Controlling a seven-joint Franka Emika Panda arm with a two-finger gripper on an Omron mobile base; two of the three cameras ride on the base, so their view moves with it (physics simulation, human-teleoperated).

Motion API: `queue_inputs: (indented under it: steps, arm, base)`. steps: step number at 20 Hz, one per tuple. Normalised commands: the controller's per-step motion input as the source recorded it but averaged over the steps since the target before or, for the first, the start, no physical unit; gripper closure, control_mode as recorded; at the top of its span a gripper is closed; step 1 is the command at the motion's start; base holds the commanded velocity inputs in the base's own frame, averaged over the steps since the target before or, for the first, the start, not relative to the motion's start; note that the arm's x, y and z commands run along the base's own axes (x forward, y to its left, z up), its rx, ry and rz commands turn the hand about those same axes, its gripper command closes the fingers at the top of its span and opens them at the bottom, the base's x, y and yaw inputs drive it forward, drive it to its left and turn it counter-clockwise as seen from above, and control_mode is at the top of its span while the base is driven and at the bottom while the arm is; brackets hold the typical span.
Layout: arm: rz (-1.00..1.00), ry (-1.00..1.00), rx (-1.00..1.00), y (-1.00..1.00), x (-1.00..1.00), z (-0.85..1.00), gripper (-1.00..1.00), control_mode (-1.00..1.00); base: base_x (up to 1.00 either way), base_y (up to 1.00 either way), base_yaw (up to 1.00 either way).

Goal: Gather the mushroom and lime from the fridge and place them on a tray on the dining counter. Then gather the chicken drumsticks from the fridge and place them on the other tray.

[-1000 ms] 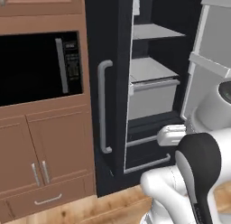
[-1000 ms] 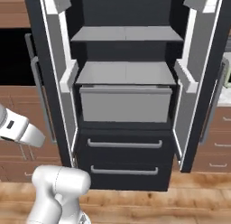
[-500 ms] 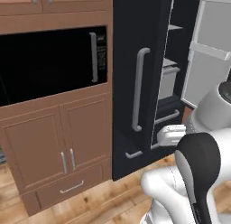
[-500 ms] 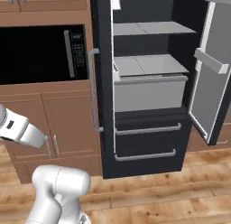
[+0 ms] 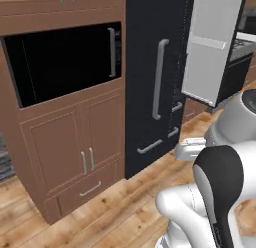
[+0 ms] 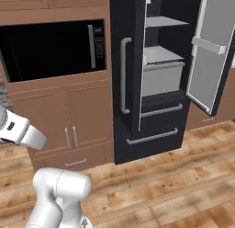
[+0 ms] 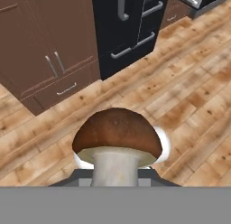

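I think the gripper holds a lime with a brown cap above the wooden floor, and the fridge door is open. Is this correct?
Not a lime: the hand view shows a mushroom with a brown cap and pale stem held in the gripper, above the wooden floor. The fridge door is open, as you say.

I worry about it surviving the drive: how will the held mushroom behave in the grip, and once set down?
The mushroom looks soft, so a hard squeeze on its pale stem might bruise it. Its broad brown cap over a narrower stem makes it top-heavy, likely to tip or roll when released. It probably weighs little, so slipping seems unlikely.
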Motion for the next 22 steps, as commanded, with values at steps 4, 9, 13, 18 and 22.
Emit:
queue_inputs:
  steps: [4, 9, 13, 18, 22]
  arm:
    - [0.00, 0.00, 0.00, 0.00, 0.00, 0.00, 1.00, 1.00]
    - [0.00, 0.00, 0.00, 0.00, 0.00, 0.00, 1.00, 1.00]
    - [0.00, 0.00, 0.00, 0.00, 0.00, 0.00, 1.00, 1.00]
    - [0.00, 0.00, 0.00, 0.00, 0.00, 0.00, 1.00, 1.00]
    - [0.00, 0.00, 0.00, 0.00, 0.00, 0.00, 1.00, 1.00]
  base:
    - [-1.00, 0.55, -0.40]
    - [-1.00, 0.08, -0.28]
    - [-1.00, 0.00, -0.29]
    - [-1.00, -0.01, -0.29]
    - [-1.00, -0.16, -0.28]
